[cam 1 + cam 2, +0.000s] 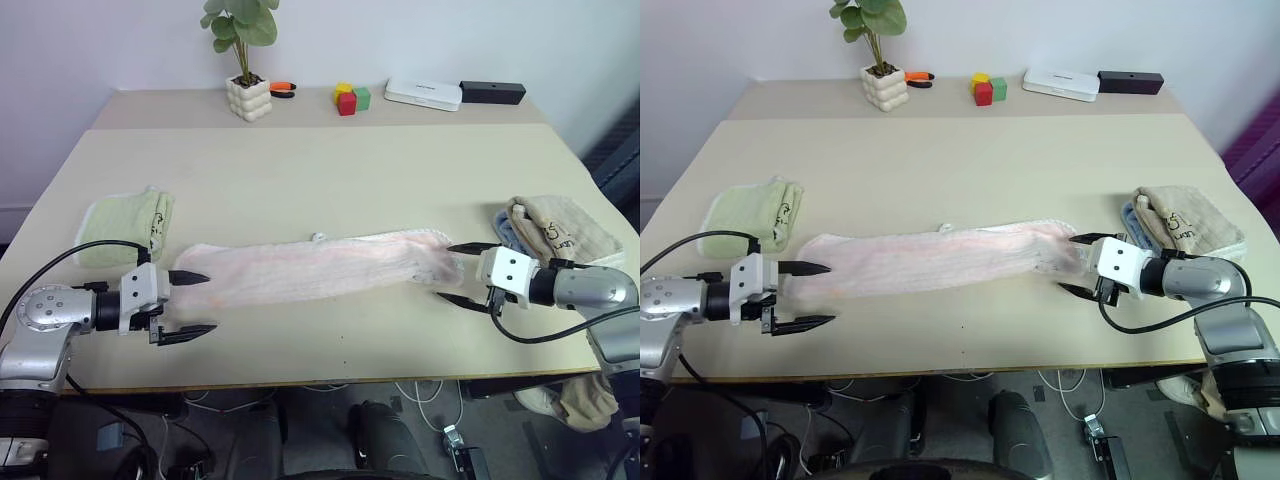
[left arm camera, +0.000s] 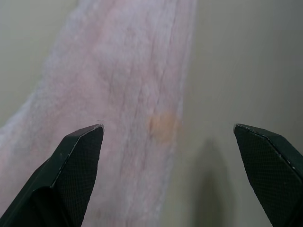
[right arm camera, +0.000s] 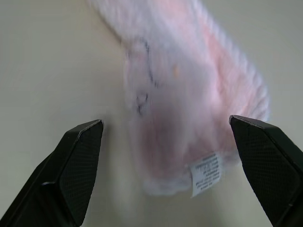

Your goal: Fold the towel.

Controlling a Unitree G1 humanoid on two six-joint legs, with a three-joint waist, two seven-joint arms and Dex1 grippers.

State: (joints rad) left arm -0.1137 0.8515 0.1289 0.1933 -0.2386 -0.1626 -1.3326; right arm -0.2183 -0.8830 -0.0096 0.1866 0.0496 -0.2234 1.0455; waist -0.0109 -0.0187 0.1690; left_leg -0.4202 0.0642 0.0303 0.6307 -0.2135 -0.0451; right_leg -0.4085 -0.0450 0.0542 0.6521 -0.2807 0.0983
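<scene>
On the beige table (image 1: 300, 160), our wide-open left gripper (image 1: 190, 303) and right gripper (image 1: 462, 272) should pinch the pink towel (image 1: 320, 268)'s end corners squarely.

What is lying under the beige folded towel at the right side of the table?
Under the beige folded towel a blue-grey item shows at its left edge, resting on the table. Most of it is covered, so what it is cannot be told.
</scene>
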